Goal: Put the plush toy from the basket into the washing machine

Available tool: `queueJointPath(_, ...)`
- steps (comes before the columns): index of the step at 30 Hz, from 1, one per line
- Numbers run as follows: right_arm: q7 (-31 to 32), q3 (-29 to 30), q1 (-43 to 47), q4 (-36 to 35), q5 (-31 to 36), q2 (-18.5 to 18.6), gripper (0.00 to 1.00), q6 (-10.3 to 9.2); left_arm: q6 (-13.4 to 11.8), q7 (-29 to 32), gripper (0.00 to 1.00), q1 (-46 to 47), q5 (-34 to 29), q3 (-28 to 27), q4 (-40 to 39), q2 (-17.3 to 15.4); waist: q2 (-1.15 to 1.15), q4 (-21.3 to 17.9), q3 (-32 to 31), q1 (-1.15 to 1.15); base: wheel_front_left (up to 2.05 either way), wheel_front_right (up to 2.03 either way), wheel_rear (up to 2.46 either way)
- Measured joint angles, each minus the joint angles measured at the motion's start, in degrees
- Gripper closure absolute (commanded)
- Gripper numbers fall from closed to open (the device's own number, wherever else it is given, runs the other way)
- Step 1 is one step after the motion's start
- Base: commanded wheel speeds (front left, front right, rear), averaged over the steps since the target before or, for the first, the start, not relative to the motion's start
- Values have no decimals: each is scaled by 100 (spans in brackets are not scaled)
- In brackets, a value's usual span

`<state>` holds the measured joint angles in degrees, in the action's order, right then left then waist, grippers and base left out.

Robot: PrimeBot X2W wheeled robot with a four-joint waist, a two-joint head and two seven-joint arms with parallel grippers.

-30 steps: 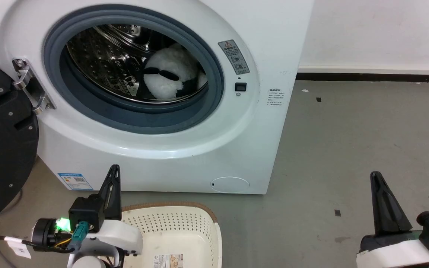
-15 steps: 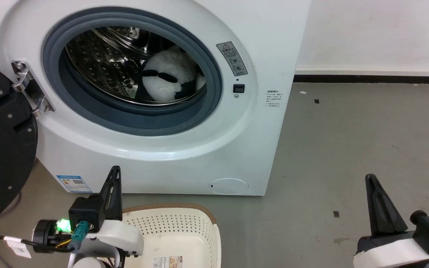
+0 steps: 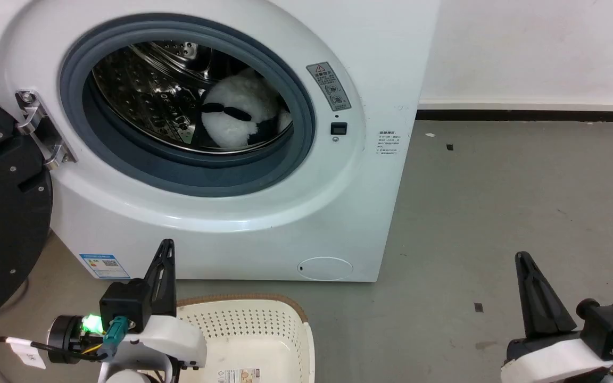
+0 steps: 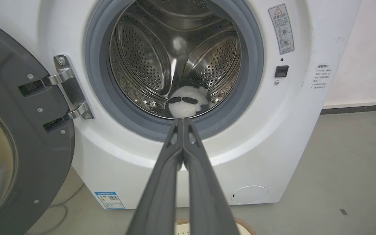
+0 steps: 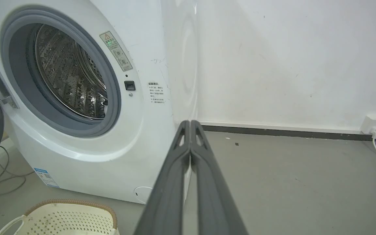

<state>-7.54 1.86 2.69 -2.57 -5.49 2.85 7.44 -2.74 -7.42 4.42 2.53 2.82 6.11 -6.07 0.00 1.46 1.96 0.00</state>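
In the upper left: fluffy black-and-white panda plush is lying inside the white front-loading washing machine.
Handling: I'm judging it light, squashy; plump body is offering the best hold.
My left claw, right claw: hanging clenched, empty.

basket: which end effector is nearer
Left. The left end effector is at the left rim of the basket; the right end effector is well off to its right.

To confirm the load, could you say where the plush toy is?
Head view: the plush toy lies in the drum of the washing machine, right of centre.
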Motion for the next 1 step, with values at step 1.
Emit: queueJointPath(1,23,-4,0,2,5,0,100,0,7,14,100,-7,-1,-3,-10,2,0,-2,-3,0,0,0,0)
